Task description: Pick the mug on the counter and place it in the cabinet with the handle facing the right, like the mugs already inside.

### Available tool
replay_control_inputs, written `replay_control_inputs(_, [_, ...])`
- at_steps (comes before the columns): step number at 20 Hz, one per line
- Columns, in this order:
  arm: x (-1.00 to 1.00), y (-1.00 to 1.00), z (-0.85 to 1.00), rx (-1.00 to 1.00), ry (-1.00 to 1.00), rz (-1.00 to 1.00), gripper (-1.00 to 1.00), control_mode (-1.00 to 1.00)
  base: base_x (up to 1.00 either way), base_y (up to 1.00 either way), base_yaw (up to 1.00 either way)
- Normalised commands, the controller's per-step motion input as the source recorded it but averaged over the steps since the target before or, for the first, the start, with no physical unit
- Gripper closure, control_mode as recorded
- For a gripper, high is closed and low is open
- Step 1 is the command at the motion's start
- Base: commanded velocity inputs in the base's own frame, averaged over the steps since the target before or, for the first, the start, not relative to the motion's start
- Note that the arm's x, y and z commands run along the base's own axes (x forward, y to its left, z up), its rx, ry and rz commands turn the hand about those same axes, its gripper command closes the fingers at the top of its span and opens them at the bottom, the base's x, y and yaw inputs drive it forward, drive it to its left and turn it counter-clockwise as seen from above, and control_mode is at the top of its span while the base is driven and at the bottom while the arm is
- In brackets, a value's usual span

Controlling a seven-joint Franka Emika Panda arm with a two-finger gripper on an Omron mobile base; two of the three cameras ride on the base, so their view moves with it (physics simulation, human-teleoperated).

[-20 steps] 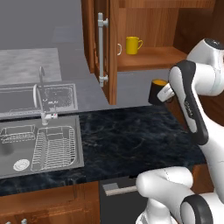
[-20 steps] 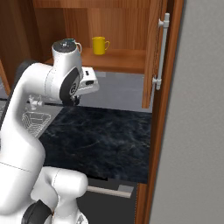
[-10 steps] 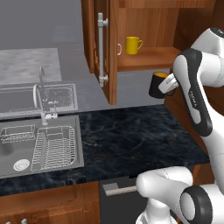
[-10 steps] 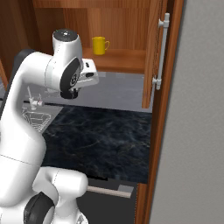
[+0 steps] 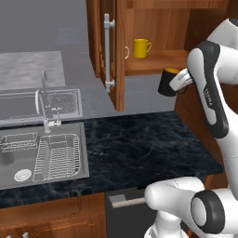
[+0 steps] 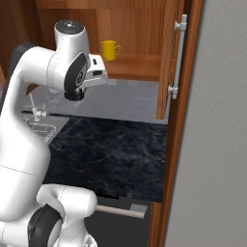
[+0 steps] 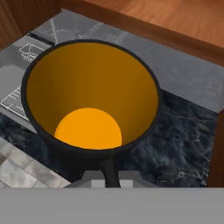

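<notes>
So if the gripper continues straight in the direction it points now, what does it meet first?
The gripper points down. It holds the black mug, and below that lies the black counter, probably first in its way; the depth is unclear.

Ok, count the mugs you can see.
2. The black mug is held in the air by the gripper, just below the shelf edge. The yellow mug stands in the cabinet. Others may be hidden.
</notes>
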Motion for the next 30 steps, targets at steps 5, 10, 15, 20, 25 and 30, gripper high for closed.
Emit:
replay_control_inputs(5, [0.06,0.02,0.09,0.05,-0.03,0.00,1.00,-1.00,0.00,0.00,0.00])
replay_control_inputs(10, [0.00,0.00,0.06,0.05,-0.02,0.00,1.00,-1.00,0.00,0.00,0.00])
replay_control_inputs(15, [0.00,0.00,0.26,0.02,0.00,0.00,1.00,-1.00,0.00,0.00,0.00])
replay_control_inputs(20, [0.06,0.01,0.19,0.00,-0.02,0.00,1.00,-1.00,0.00,0.00,0.00])
replay_control_inputs(25, [0.16,0.00,0.19,0.00,-0.04,0.00,1.00,-1.00,0.00,0.00,0.00])
replay_control_inputs(30, [0.18,0.00,0.05,0.00,-0.04,0.00,1.00,-1.00,0.00,0.00,0.00])
